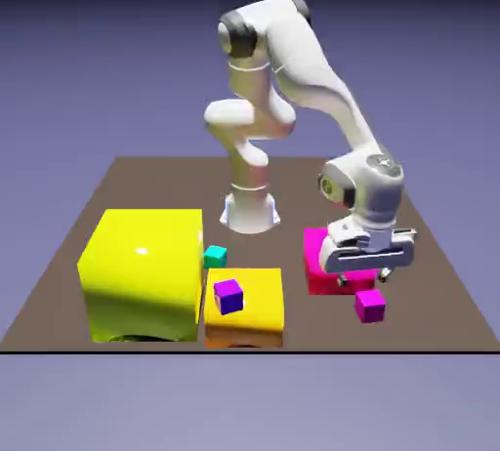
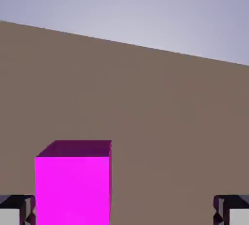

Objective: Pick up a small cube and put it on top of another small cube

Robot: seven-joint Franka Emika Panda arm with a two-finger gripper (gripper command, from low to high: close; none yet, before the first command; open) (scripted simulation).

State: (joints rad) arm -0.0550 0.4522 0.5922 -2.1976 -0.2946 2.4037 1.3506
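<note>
The small magenta cube lies on the brown table near the front, toward the exterior view's right. My gripper hangs open just above and behind it, not touching it. In the hand view the magenta cube shows large, left of the middle of the open gripper, with nothing gripped. The grey fingertips sit at the bottom corners. The small purple cube rests on top of a yellow-orange block, to the exterior view's left of the gripper.
A bigger magenta block stands right behind the gripper, partly hidden by it. A large yellow block fills the front left. A tiny teal cube sits between it and the yellow-orange block. The table's front edge is close.
</note>
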